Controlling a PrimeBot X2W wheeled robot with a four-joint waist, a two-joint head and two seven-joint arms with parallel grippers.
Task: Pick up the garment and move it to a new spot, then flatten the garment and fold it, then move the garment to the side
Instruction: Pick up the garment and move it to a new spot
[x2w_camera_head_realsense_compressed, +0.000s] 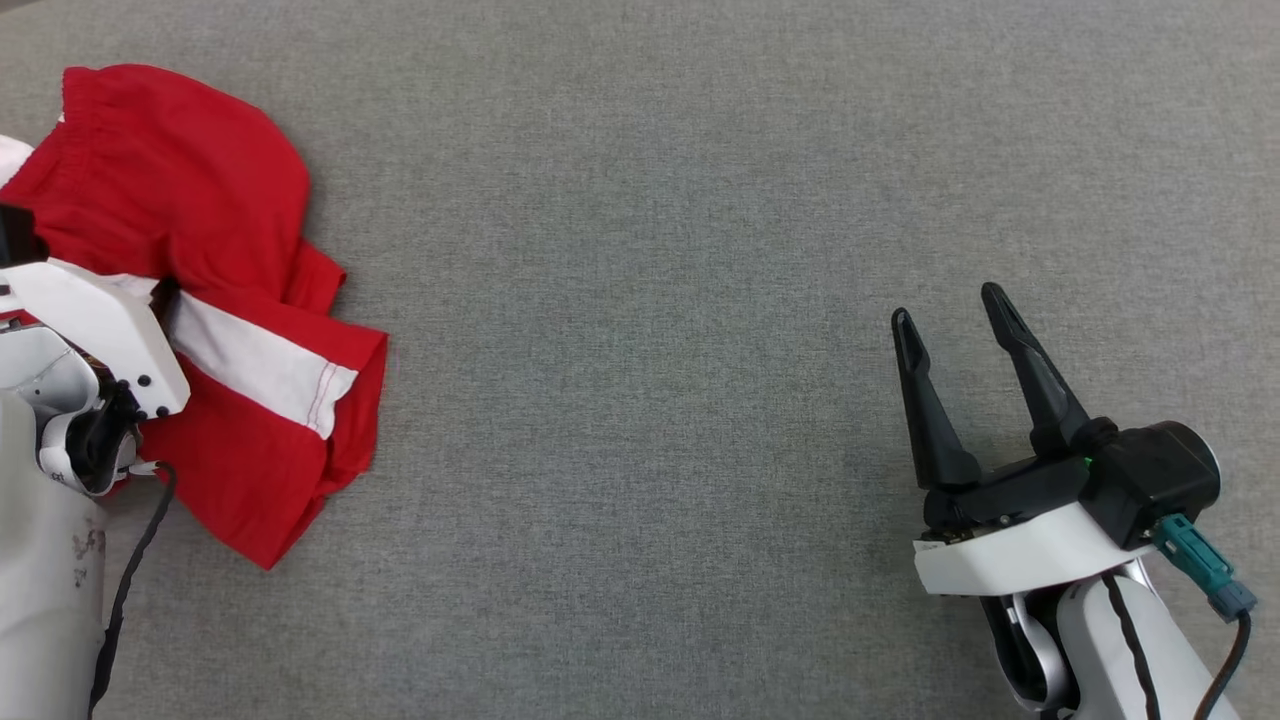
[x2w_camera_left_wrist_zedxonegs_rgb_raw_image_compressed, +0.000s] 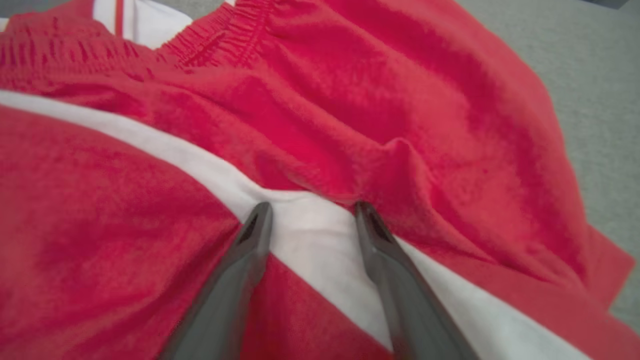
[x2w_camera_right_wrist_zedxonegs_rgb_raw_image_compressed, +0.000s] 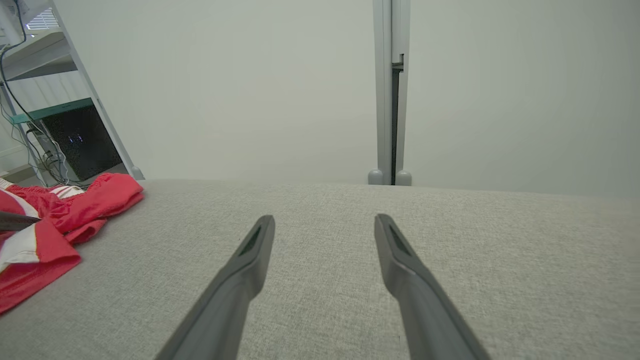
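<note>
Garment (x2w_camera_head_realsense_compressed: 215, 215), red shorts with a white stripe, lies crumpled at far left of the grey table (x2w_camera_head_realsense_compressed: 650, 250). Left gripper (x2w_camera_left_wrist_zedxonegs_rgb_raw_image_compressed: 312, 207) fingers spread, tips on the white stripe. Right gripper (x2w_camera_head_realsense_compressed: 945, 303) spread wide, well apart from it.

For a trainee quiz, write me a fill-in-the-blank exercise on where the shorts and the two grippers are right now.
The red shorts lie crumpled on the ____ side of the grey fabric tabletop in the head view.
The stripe between the open jaws of the left gripper is ____.
The right gripper, jaws open, holds ____.
Missing words: left; white; nothing.
</note>
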